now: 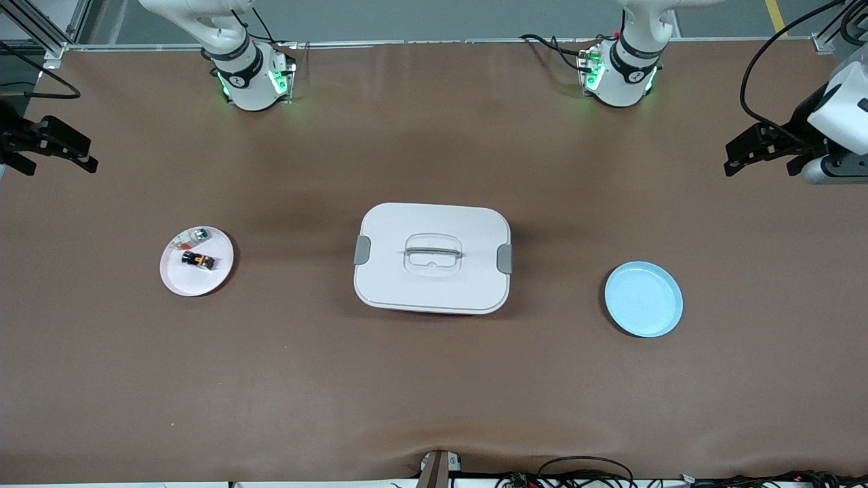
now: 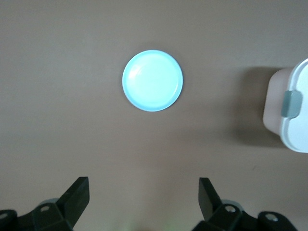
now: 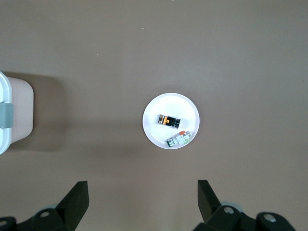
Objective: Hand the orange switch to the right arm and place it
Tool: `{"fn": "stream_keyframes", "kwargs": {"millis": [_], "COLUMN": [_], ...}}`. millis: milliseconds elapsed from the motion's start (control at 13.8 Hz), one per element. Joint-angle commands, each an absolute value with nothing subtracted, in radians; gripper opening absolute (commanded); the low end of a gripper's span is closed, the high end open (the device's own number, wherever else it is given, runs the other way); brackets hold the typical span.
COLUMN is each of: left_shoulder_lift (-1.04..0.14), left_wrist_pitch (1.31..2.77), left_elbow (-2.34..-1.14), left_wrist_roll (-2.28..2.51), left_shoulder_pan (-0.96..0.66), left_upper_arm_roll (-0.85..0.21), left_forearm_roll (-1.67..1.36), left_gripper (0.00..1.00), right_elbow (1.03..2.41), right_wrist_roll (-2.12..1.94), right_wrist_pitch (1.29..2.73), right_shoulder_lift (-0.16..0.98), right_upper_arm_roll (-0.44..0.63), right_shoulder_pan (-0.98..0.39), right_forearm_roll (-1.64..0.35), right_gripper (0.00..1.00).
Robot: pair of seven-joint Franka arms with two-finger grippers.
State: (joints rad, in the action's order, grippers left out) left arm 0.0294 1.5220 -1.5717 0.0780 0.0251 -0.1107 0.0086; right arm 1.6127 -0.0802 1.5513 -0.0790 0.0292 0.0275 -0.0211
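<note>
The brown worktop (image 1: 434,379) carries a white lidded box (image 1: 432,257) at its middle, between the two claws and well apart from each. A light blue plate (image 1: 643,299) lies toward the left arm's end, under the left claw's (image 2: 143,192) view, and that claw hangs released and empty above the worktop. A white plate (image 1: 178,278) lies toward the right arm's end, below the right claw (image 3: 143,192), which hangs released and empty too. On this white plate rests the orange switch (image 3: 168,120), just beside a small whitish piece (image 3: 180,138), both well apart from the right claw.
</note>
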Motion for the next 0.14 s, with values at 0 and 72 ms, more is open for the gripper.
{"fn": "stream_keyframes", "kwargs": {"millis": [0,72], "left_shoulder_lift": [0.028,0.029], "left_wrist_pitch": [1.490,1.489], "left_elbow": [-1.546,-1.546], "left_wrist_roll": [0.074,0.075], "left_shoulder_pan": [0.023,0.023], "left_upper_arm_roll": [-0.117,-0.117], "left_forearm_roll": [0.038,0.038], "left_gripper": [1.00,1.00], "right_elbow": [1.591,1.591], "right_wrist_roll": [-0.078,-0.080], "right_wrist_pitch": [1.532,1.532], "right_shoulder_lift": [-0.071,-0.071], "right_upper_arm_roll": [0.025,0.025], "right_shoulder_pan": [0.044,0.044], "right_forearm_roll": [-0.040,-0.040], "right_gripper": [1.00,1.00]}}
